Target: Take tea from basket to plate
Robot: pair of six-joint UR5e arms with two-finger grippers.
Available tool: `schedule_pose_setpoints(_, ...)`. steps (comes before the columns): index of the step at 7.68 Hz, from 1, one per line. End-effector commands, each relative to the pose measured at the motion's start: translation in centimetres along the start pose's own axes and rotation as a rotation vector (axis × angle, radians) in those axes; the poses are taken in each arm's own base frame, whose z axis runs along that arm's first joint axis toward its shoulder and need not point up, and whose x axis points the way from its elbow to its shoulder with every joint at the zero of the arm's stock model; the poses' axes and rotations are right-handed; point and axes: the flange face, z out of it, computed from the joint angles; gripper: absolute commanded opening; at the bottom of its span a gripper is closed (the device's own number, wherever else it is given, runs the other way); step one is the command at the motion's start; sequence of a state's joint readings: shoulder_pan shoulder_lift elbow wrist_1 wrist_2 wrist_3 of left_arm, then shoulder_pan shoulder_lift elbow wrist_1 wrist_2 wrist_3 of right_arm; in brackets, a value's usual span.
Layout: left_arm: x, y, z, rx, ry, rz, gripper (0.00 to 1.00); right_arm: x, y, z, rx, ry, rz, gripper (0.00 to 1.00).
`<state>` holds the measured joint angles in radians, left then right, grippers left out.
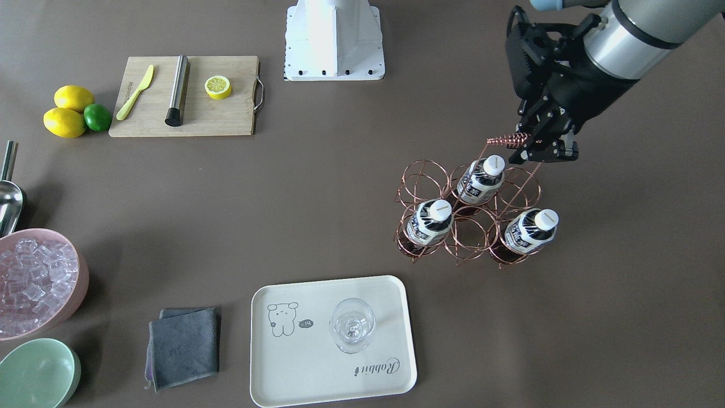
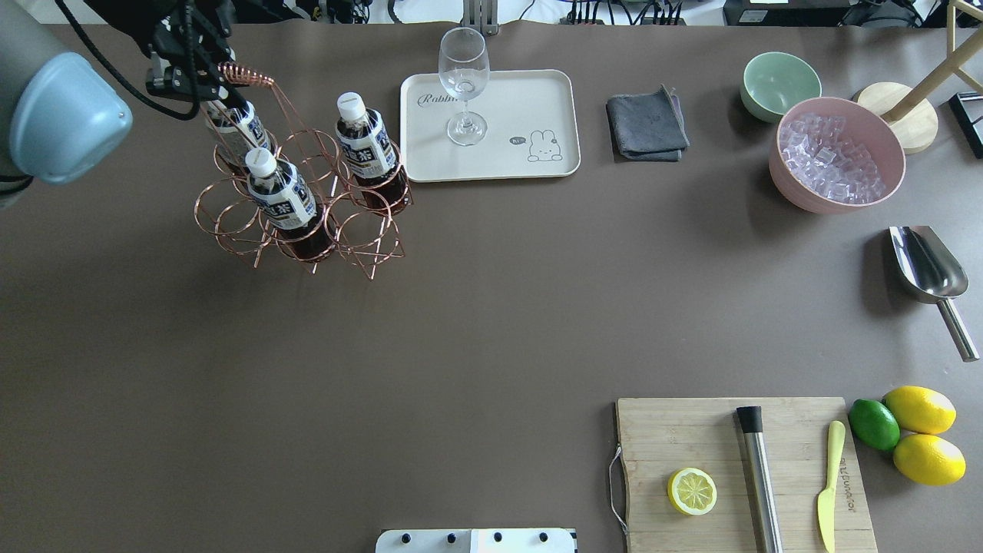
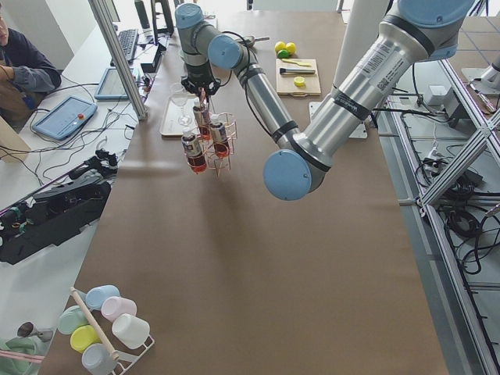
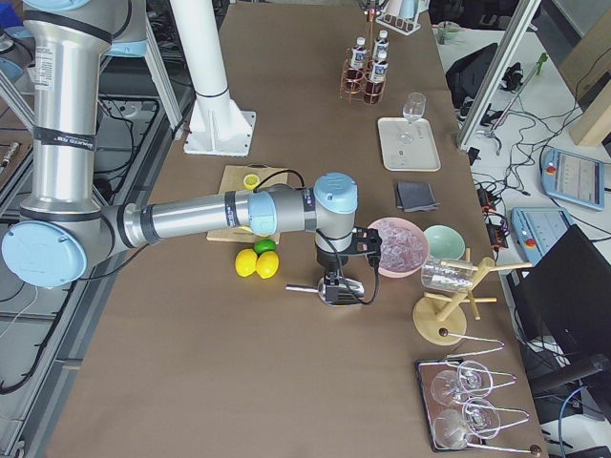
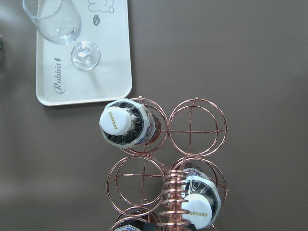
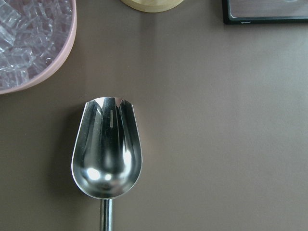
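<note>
The copper wire basket (image 1: 469, 218) hangs in the air from my left gripper, with three tea bottles upright in its cells (image 1: 481, 180) (image 1: 429, 222) (image 1: 529, 229). My left gripper (image 1: 542, 154) hovers over the basket's back edge, at the end of the coiled handle (image 1: 507, 139), and is nearly closed, holding the handle. The left wrist view looks straight down on the caps (image 5: 115, 121) and the handle (image 5: 173, 202). The cream plate (image 1: 317, 362) lies nearer the table's far edge and carries only a stemmed glass (image 1: 352, 326). My right gripper (image 4: 332, 286) hangs over a steel scoop (image 6: 107, 149); I cannot tell whether it is open or closed.
A pink bowl of ice (image 2: 837, 153) and a green bowl (image 2: 777, 83) sit beyond the scoop (image 2: 925, 265). Beside the plate lies a grey cloth (image 2: 647, 124). The cutting board (image 2: 741, 472), with a half lemon, a muddler and a knife, sits near two lemons and a lime (image 2: 874, 424).
</note>
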<state>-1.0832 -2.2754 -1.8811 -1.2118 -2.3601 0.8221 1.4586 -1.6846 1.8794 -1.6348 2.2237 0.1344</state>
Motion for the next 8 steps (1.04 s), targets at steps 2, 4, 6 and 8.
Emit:
schedule_pose_setpoints(2,5.0,-13.5,2.8,0.037,0.018,-0.036,0.00,-2.2,-0.6,-0.5,0.010,-0.012,-0.038,1.00)
schedule_pose_setpoints(4,7.7,-18.0,3.9,0.062,0.057,-0.086,0.00,-8.9,-5.1,-3.7,0.081,-0.050,-0.147,1.00)
schedule_pose_setpoints(6,10.1,-21.1,5.9,0.040,0.038,-0.087,0.00,-16.2,-7.7,-6.1,0.100,-0.209,-0.261,1.00)
schedule_pose_setpoints(8,10.8,-21.8,6.1,0.044,0.048,-0.112,0.00,-28.0,-8.4,-7.8,0.112,-0.276,-0.380,1.00)
